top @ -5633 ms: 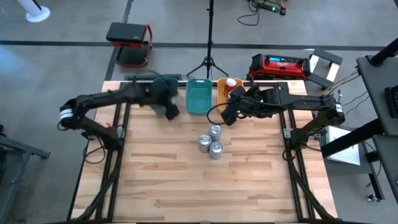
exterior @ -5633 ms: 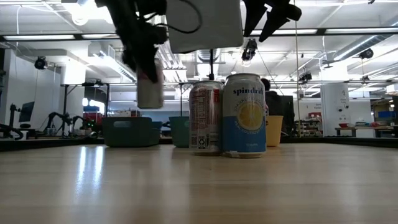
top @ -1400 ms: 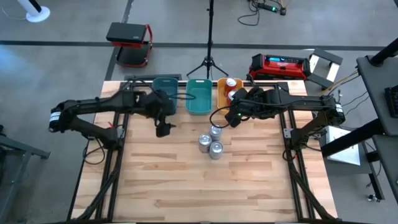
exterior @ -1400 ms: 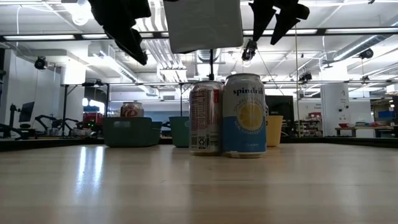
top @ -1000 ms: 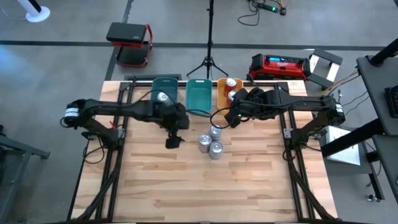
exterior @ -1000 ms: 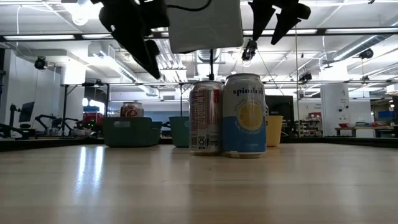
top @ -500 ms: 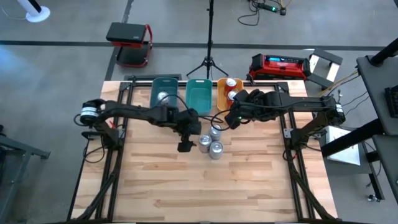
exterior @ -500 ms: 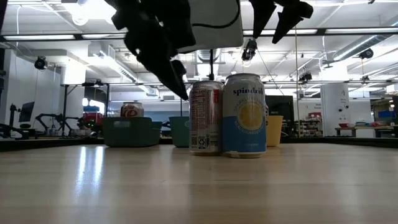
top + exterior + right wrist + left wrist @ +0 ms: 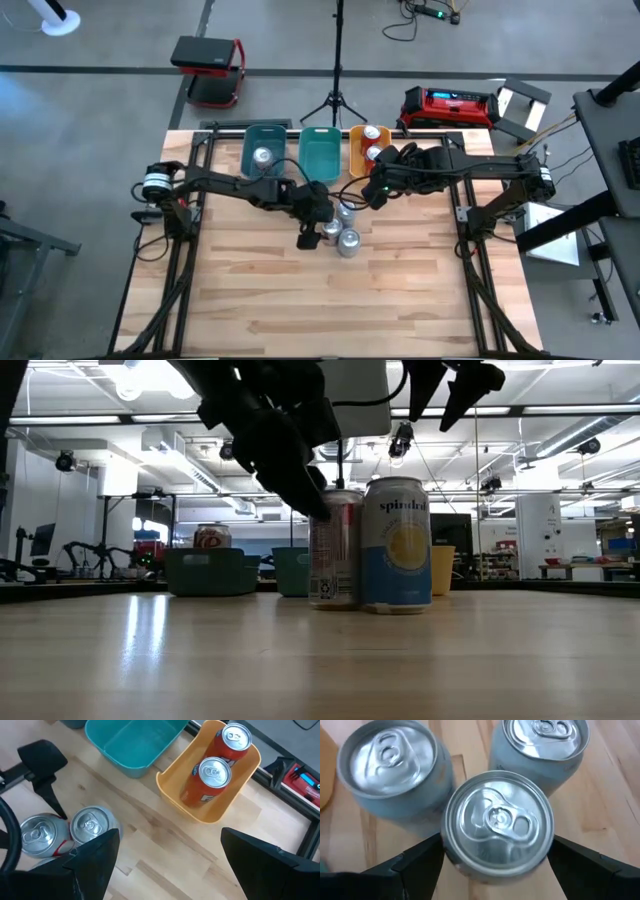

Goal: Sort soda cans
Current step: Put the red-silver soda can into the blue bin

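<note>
- We're watching the left gripper [image 9: 309, 238] coming down over the cluster of three silver-grey aluminium soda cans [image 9: 337, 225] sitting around the middle of the wooden table [image 9: 250, 300]. Its fingers are spread wide, one on each side of the nearest silver can [image 9: 497, 822], nothing clamped yet as far as we can tell.
- In the left wrist view, the two other silver cans are crowding right up against that one on its far side, touching or nearly so.
- The right gripper [image 9: 378, 190] is hanging open and empty well above the table near the far edge, beside the orange plastic bin [image 9: 175, 795].
- That orange bin is already holding the two red-sided soda cans [image 9: 215, 770]. One more silver can [image 9: 263, 156] is standing in the dark teal bin [image 9: 248, 140] toward the far left, and the lighter teal bin [image 9: 320, 172] between them is looking empty.
- We're guessing these cans are light, stiff enough for a sideways squeeze, but thin-walled, so too much force is going to dent them. The sides are smooth and slippery, so a mid-height grip across the body seems the safest bet.
- The tricky bit: the neighbours are so close that closing or lifting could nudge or tip them.
</note>
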Robot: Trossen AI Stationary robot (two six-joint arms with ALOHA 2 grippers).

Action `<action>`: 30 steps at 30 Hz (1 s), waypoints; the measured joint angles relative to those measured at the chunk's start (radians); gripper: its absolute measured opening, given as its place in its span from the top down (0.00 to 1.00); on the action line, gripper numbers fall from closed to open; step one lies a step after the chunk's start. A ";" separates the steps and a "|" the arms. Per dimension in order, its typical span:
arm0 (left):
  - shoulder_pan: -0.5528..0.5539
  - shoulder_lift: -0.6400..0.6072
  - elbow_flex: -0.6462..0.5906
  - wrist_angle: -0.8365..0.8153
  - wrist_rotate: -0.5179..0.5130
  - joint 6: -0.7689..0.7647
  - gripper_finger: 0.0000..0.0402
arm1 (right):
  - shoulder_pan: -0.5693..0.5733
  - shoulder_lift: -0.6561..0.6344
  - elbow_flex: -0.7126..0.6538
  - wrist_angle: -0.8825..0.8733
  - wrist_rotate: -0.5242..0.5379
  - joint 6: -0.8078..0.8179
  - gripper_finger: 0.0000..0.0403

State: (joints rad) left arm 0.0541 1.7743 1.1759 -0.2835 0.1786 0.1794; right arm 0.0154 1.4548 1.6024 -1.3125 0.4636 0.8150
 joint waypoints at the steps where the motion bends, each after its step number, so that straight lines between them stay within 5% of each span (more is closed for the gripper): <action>1: -0.003 0.007 0.000 0.012 0.000 0.000 0.19 | 0.000 0.000 0.000 0.000 -0.001 0.000 0.14; 30: -0.017 0.100 0.000 0.207 -0.040 -0.212 0.23 | 0.000 0.000 0.000 -0.001 -0.027 0.015 0.14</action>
State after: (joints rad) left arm 0.0372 1.8740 1.1763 -0.0766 0.1385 -0.0327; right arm 0.0154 1.4548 1.6024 -1.3133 0.4370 0.8300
